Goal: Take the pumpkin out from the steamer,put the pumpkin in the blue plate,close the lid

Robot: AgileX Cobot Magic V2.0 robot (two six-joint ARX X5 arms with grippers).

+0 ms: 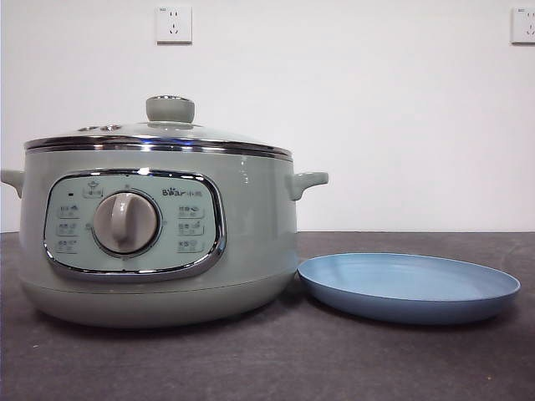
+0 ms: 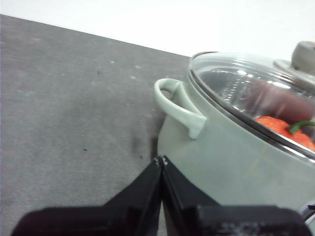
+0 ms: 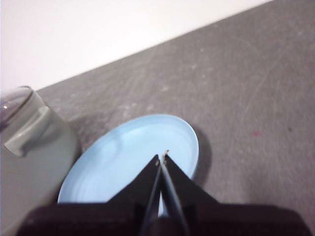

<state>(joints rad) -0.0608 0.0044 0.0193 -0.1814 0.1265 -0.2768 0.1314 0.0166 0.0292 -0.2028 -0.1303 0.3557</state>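
The pale green steamer (image 1: 159, 238) stands on the dark table at the left, with the glass lid (image 1: 159, 134) resting shut on it. Through the lid in the left wrist view I see the orange-red pumpkin (image 2: 280, 127) with its green stem, inside the steamer (image 2: 231, 157). The blue plate (image 1: 408, 286) lies bare to the right of the pot. My left gripper (image 2: 160, 160) is shut, above the table beside the pot's side handle (image 2: 177, 105). My right gripper (image 3: 163, 158) is shut and hangs over the blue plate (image 3: 123, 157). Neither arm shows in the front view.
A white wall with two sockets (image 1: 174, 23) stands behind the table. The pot's other side handle (image 1: 306, 181) juts toward the plate. Bare grey tabletop (image 3: 256, 98) stretches beyond the plate.
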